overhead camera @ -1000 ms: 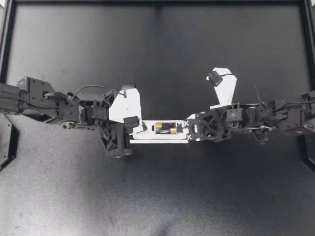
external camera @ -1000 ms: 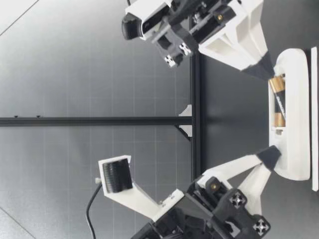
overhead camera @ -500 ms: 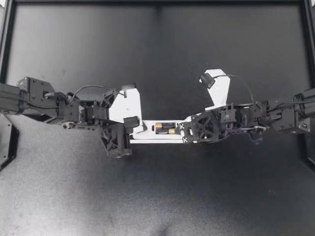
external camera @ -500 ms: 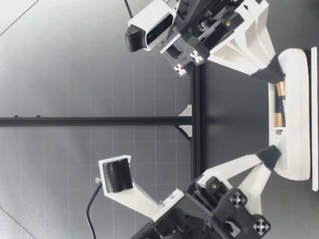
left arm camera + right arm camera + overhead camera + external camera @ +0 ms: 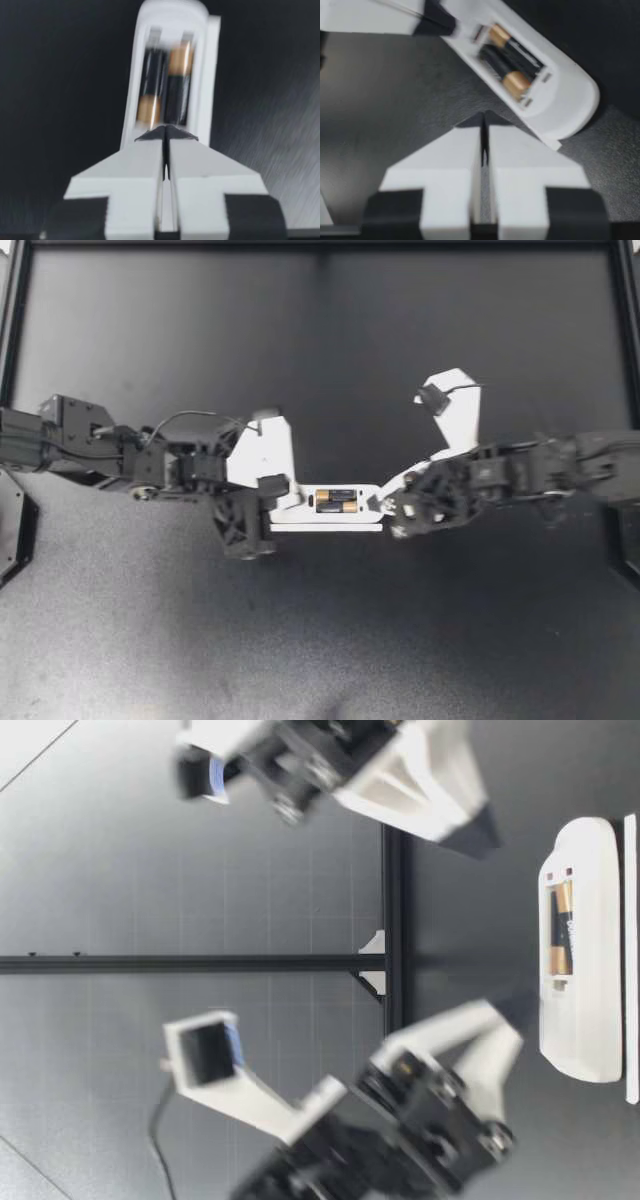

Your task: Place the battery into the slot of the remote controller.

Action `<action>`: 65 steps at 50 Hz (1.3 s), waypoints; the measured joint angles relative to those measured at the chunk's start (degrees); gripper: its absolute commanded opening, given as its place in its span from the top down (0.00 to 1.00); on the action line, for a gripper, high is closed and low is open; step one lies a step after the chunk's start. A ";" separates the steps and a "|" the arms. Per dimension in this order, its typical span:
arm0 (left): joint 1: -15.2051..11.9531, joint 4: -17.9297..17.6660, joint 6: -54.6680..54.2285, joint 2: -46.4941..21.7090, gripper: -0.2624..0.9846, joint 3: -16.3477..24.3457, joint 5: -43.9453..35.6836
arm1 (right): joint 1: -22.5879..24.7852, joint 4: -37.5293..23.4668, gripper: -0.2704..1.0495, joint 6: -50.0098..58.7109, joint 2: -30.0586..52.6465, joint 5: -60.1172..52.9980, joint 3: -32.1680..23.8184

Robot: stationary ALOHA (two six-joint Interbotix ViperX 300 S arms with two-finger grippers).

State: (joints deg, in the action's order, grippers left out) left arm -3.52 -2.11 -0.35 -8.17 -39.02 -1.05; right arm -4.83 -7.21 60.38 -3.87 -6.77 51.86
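From above, the remote (image 5: pixel 330 521) lay across the middle of the table (image 5: pixel 320 360), its slot facing up with two batteries (image 5: pixel 337 502) in it. The left gripper (image 5: pixel 288 502) sat at its left end and the right gripper (image 5: pixel 382 503) at its right end. The arms covered both ends, so contact was hard to judge.

From table height, both arms were blurred. The right gripper (image 5: pixel 478 828) and left gripper (image 5: pixel 505 1020) hung above the remote (image 5: pixel 585 1020), apart from it. Both of the batteries (image 5: pixel 562 930) showed.

On the left wrist, the left gripper (image 5: pixel 165 132) had its fingers pressed together on nothing, and its tips hid the near end of the remote (image 5: pixel 172 12). The batteries (image 5: pixel 165 90) were smeared.

On the right wrist, the right gripper (image 5: pixel 484 119) was likewise closed and empty, just short of the remote (image 5: pixel 570 105), with both batteries (image 5: pixel 512 55) seated.
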 measured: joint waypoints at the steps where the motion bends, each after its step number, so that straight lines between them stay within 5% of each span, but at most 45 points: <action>1: 0.09 0.00 0.00 0.00 0.93 0.35 -0.18 | 0.00 -0.44 0.88 -0.26 -0.44 0.09 0.35; 15: 0.35 0.00 0.09 -5.89 0.93 6.24 0.18 | -0.18 -2.99 0.88 -0.97 -3.16 0.70 2.72; 39: 0.18 0.00 -0.35 -10.11 0.93 8.88 0.53 | -0.18 -3.43 0.88 -1.05 -3.08 0.62 2.81; 48: 0.00 -0.35 -0.70 -8.44 0.93 7.47 1.23 | -0.26 -4.48 0.88 -1.76 -3.43 0.35 2.55; 65: 1.49 -0.44 -0.62 5.36 0.93 0.97 1.85 | -0.18 -21.18 0.88 -13.97 -4.75 0.97 -2.72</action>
State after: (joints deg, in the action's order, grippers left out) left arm -2.02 -2.55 -0.97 -2.81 -38.06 0.79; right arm -5.01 -28.39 46.41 -8.61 -5.80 49.13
